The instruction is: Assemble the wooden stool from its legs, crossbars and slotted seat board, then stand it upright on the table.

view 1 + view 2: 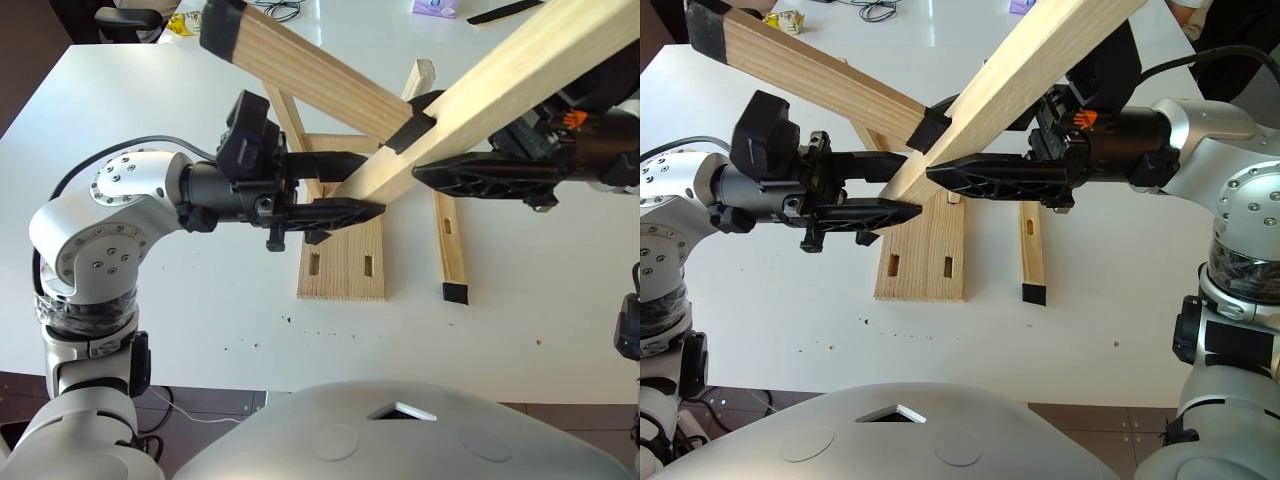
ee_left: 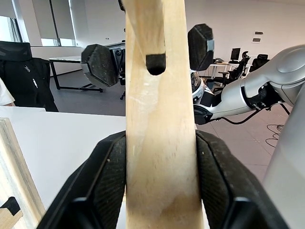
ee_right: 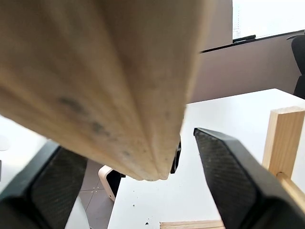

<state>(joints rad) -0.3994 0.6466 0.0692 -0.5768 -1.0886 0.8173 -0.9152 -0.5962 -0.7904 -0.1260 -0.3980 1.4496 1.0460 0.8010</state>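
My L claw (image 1: pixel 370 185) is clenched on the lower end of a pale leg (image 1: pixel 480 100). The wrist cam shows the wood pinched tight btwn both pads (image 2: pixel 112 186). That leg slants up and away toward my R side, held in the air above the table (image 1: pixel 150 250). My R claw (image 1: pixel 940 155) sits just past the L one, reaching in from the R at about the same height, w/ the same leg running thru it. Can't tell if it's actually gripping or just around the wood. A second leg (image 1: pixel 300 70), black-capped at its far end, slants up toward my L and meets the first at a black band (image 1: pixel 410 125). Can't tell if they're properly joined there. Slotted seat board (image 1: pixel 342 262) lies flat on the table right under both claws. A third leg (image 1: pixel 448 240) w/ a black foot lies just beside the board on its R.
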